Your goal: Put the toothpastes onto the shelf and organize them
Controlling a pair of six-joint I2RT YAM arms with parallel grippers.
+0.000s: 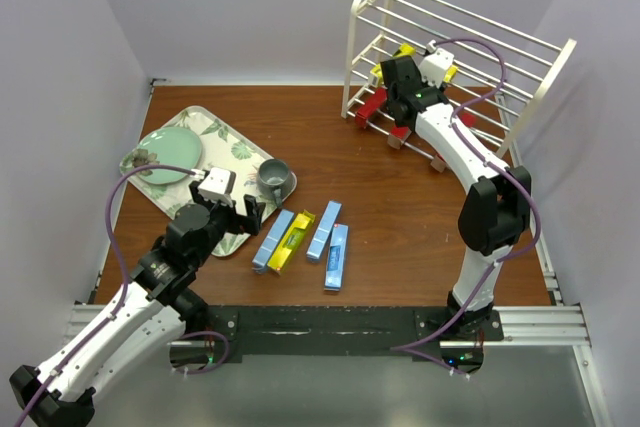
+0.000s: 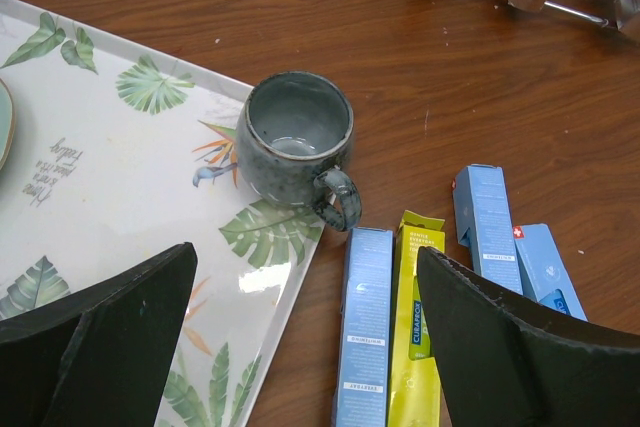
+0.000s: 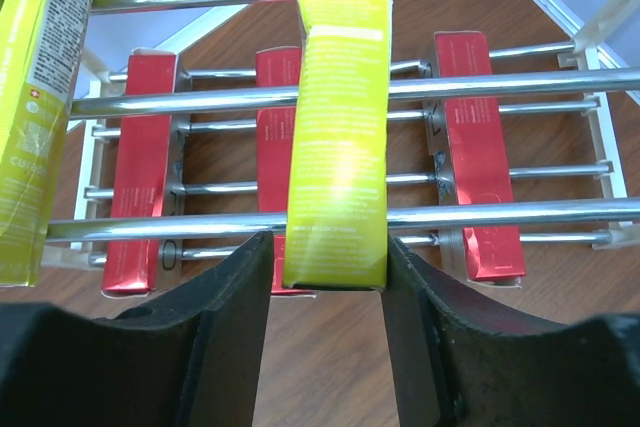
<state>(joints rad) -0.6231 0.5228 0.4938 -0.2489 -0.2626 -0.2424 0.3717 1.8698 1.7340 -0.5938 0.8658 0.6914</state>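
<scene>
On the shelf (image 1: 372, 7) a yellow toothpaste (image 3: 337, 127) lies across the middle tier's rods. My right gripper (image 3: 330, 257) straddles its near end, slightly open, with a thin gap at the left finger. A second yellow box (image 3: 35, 97) lies to its left. Three red boxes (image 3: 140, 167) rest on the tier below. On the table lie a blue box (image 2: 364, 322), a yellow one (image 2: 415, 347) and two more blue ones (image 2: 488, 217). My left gripper (image 2: 305, 347) hangs wide open and empty above the tray's edge and the nearest blue box.
A grey mug (image 2: 295, 137) stands on the corner of the leaf-patterned tray (image 2: 120, 177), its handle toward the boxes. A green plate (image 1: 162, 155) sits at the tray's far left. White walls close in the table on three sides.
</scene>
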